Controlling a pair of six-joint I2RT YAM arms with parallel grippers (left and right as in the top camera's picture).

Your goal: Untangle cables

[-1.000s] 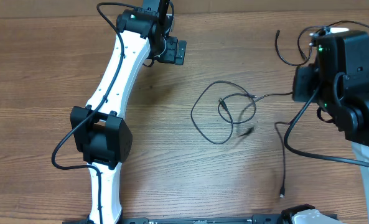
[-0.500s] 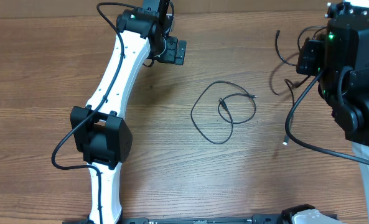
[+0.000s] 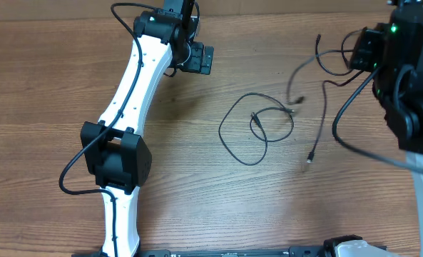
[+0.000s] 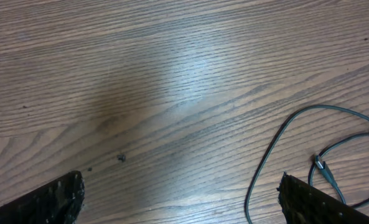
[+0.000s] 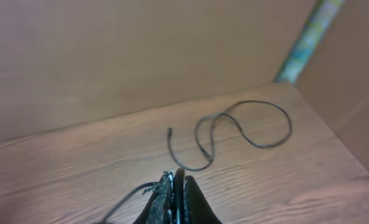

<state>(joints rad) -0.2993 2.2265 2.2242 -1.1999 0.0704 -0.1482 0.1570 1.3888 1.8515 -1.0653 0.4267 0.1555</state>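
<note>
One thin black cable (image 3: 257,128) lies in a loose loop at the table's centre; the left wrist view shows its curve (image 4: 277,143) and a silver-tipped plug (image 4: 320,165). My left gripper (image 3: 199,58) hovers at the back left, open and empty (image 4: 181,205), away from the loop. My right gripper (image 5: 178,186) is shut on a second cable (image 3: 318,121), lifted off the wood, with its plug ends dangling at the loop's right side. A third cable (image 5: 234,127) lies curled on the table at the back right (image 3: 325,63).
The right arm's bulky black body (image 3: 407,71) hangs over the right edge of the table. Brown cardboard walls (image 5: 140,50) close off the back and right side. The left arm (image 3: 129,107) stretches along the left half of the wooden tabletop (image 3: 197,193).
The right arm has risen and moved back, pulling its cable off the table and free of the centre loop; the cable's ends now dangle. The left arm and the loop have not moved.
</note>
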